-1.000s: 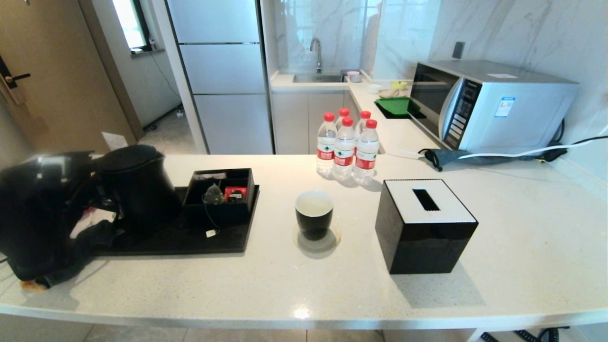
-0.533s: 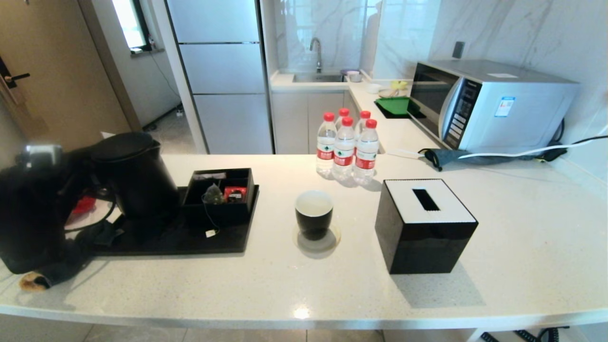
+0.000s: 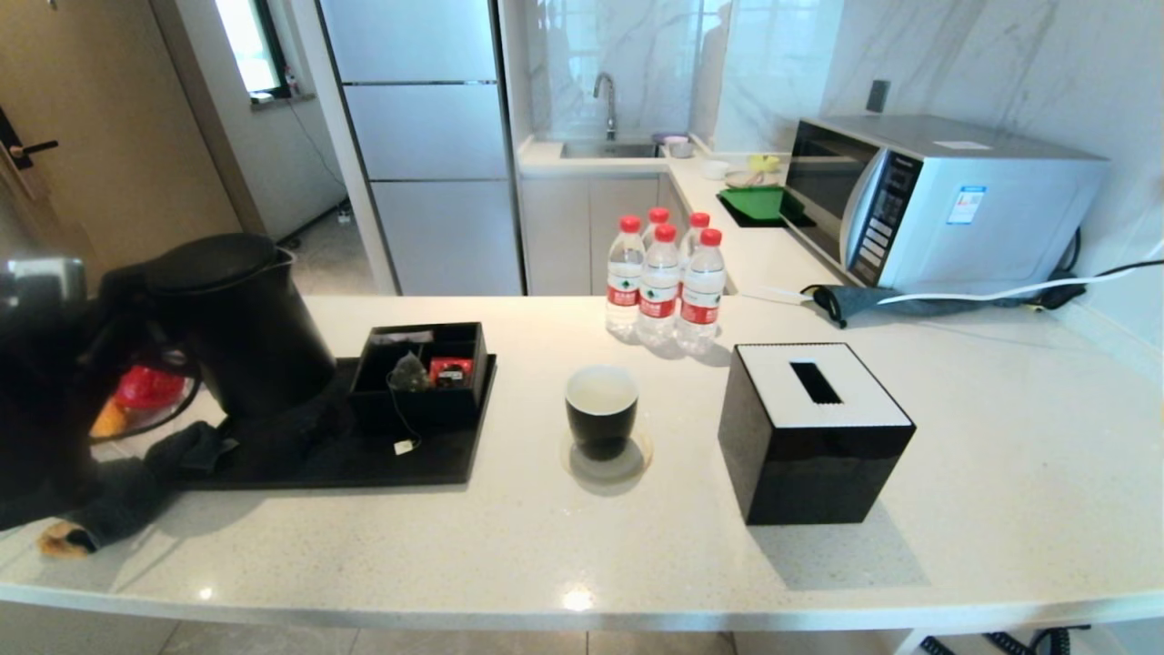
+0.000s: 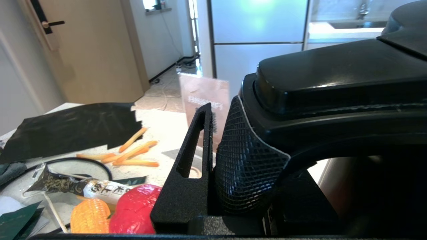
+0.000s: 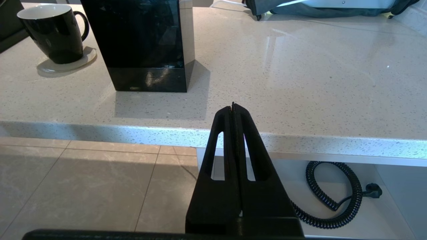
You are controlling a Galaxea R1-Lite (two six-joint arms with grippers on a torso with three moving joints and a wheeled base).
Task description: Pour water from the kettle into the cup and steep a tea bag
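Note:
The matte black kettle (image 3: 241, 323) hangs a little above the left end of the black tray (image 3: 364, 464). My left gripper (image 3: 114, 300) is shut on its loop handle (image 4: 333, 83), which fills much of the left wrist view beside one black finger (image 4: 195, 146). The cup (image 3: 601, 409), black outside and white inside, stands on a round coaster mid-counter; the right wrist view shows the cup (image 5: 53, 31) with a small handle. The grey-green tea bag (image 3: 410, 371) lies in the black box on the tray, its white tag (image 3: 404, 447) hanging onto the tray. My right gripper (image 5: 233, 106) is shut and empty, out past the counter's front edge.
A black tissue box (image 3: 814, 428) stands right of the cup. Several water bottles (image 3: 664, 282) stand behind it, a microwave (image 3: 937, 200) at the back right. A small red packet (image 3: 451, 370) lies beside the tea bag. Snack wrappers and loose bits (image 4: 116, 200) lie on the counter's far left.
The kettle has risen off the tray and shifted slightly left in my left gripper. Cup, tea bag and right arm have not moved.

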